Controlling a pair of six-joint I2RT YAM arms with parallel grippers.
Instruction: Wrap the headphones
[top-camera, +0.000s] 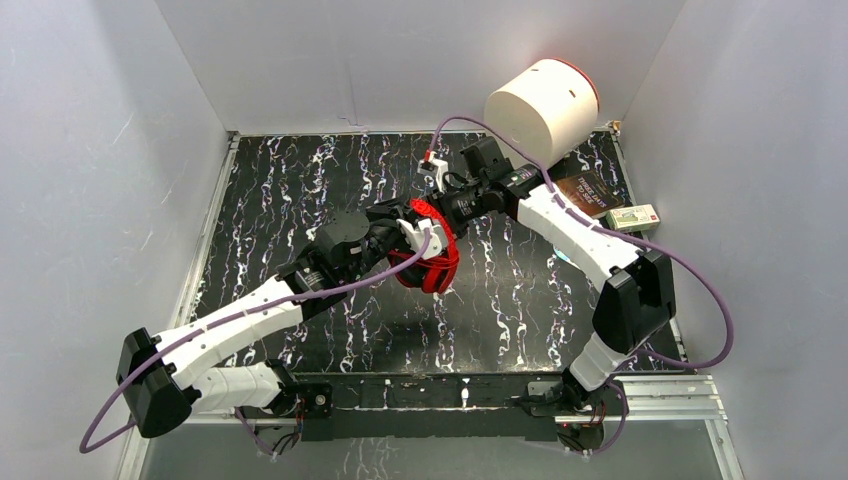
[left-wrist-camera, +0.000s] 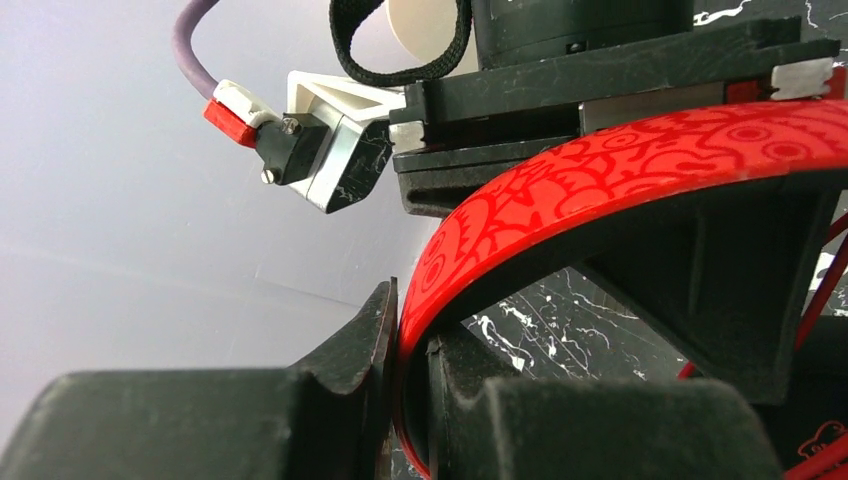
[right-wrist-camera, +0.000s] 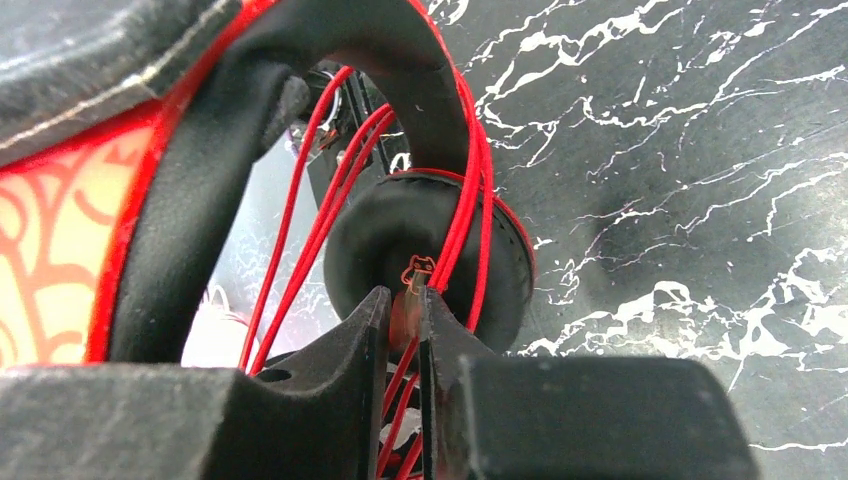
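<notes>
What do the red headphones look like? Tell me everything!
The headphones are shiny red with a swirly pattern on the headband, black inside, with a round black ear pad. A thin red cable loops around them several times. The left gripper pinches the headband, and the right gripper pinches the cable by the ear pad.

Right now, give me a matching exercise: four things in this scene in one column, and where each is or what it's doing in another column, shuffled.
Things:
1. left gripper
2. right gripper
3. white cylinder
4. small box

Places or states:
A. far right corner of the table
B. red cable between its fingers
C. shut on the red headband
D. right edge, beside the brown book

Pairs: 1-C, 2-B, 3-A, 4-D
</notes>
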